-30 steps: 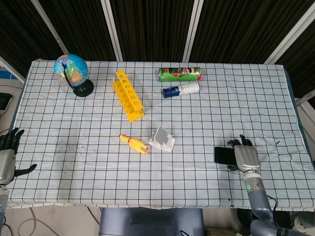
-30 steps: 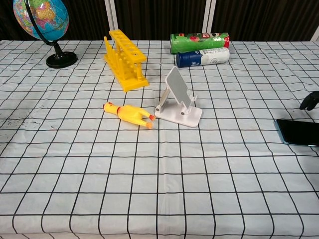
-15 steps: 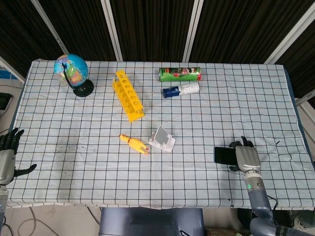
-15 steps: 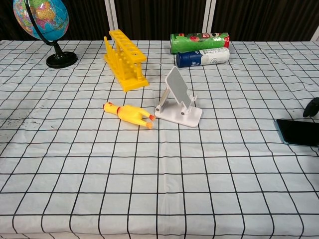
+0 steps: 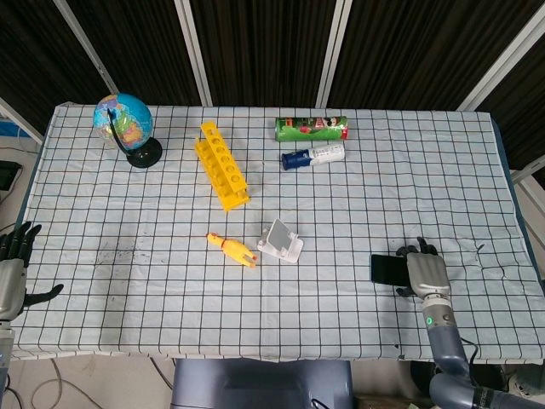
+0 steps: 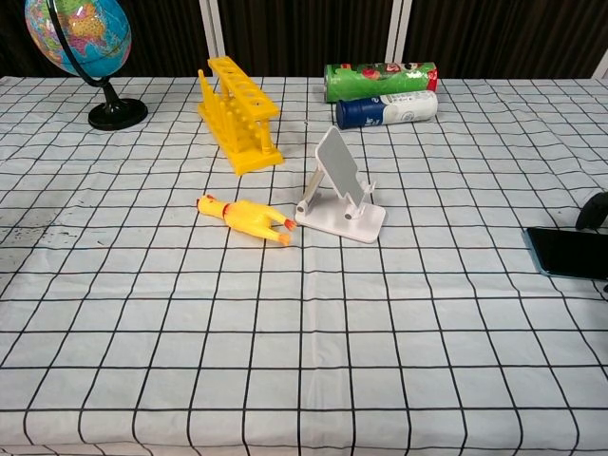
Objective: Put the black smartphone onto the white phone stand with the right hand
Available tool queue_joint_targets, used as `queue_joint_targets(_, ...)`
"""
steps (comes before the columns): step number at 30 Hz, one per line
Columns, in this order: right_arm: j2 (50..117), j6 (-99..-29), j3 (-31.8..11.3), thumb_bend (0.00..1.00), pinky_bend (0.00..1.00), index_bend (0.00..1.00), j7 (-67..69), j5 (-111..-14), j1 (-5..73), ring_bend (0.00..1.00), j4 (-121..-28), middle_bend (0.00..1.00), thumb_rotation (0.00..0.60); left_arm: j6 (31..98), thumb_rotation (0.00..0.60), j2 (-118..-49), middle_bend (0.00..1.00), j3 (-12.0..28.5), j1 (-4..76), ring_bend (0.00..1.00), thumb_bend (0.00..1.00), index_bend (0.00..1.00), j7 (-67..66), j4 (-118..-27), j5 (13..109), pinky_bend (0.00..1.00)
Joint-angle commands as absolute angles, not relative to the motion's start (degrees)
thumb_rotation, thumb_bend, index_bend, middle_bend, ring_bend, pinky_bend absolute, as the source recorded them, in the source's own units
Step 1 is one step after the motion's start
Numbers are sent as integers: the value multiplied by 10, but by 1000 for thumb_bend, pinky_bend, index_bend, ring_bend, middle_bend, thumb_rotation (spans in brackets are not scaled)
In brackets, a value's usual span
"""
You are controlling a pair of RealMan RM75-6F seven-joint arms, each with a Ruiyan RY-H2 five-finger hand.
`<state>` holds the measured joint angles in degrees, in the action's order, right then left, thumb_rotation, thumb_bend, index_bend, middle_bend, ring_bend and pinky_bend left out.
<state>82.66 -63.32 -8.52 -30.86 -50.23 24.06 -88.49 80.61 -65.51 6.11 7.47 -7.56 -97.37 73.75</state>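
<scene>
The black smartphone (image 5: pixel 387 268) lies flat on the checked cloth near the table's right front; the chest view shows its left part (image 6: pixel 568 253) at the frame's right edge. My right hand (image 5: pixel 425 273) lies over the phone's right end, back up. Its dark fingertips (image 5: pixel 417 249) reach past the phone's far edge and its thumb is at the near edge; one fingertip (image 6: pixel 593 209) shows in the chest view. The phone is not lifted. The white phone stand (image 5: pixel 281 241) (image 6: pixel 340 190) stands empty mid-table, left of the phone. My left hand (image 5: pixel 10 273) hangs open off the table's left edge.
A yellow rubber chicken (image 5: pixel 231 249) lies just left of the stand. Further back are a yellow tube rack (image 5: pixel 221 164), a globe (image 5: pixel 125 126), a green can (image 5: pixel 311 128) and a blue-and-white bottle (image 5: pixel 313 156) lying down. The table's front edge (image 5: pixel 272 356) is close to my right forearm.
My right hand has drawn slightly back and settled lower over the phone's right end; its fingertip has slid right in the chest view. The phone and the left hand have not moved.
</scene>
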Motion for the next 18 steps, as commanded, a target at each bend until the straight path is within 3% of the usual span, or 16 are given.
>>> queue_joint_targets(1, 828, -633, -85, 195, 139, 332, -308, -501, 243, 33, -884, 287, 600, 806, 600, -655, 0, 61, 75, 0, 0, 0, -76, -974, 737, 0)
queue_joint_targets(9, 828, -626, -85, 273, 139, 332, -308, -491, 249, 33, -882, 291, 600, 805, 600, -656, 0, 62, 75, 0, 0, 0, -76, -974, 735, 0)
queue_joint_targets(18, 826, -616, -79, 368, 139, 411, -319, -472, 256, 68, -881, 392, 600, 805, 600, -656, 0, 62, 75, 0, 0, 0, -77, -974, 733, 0)
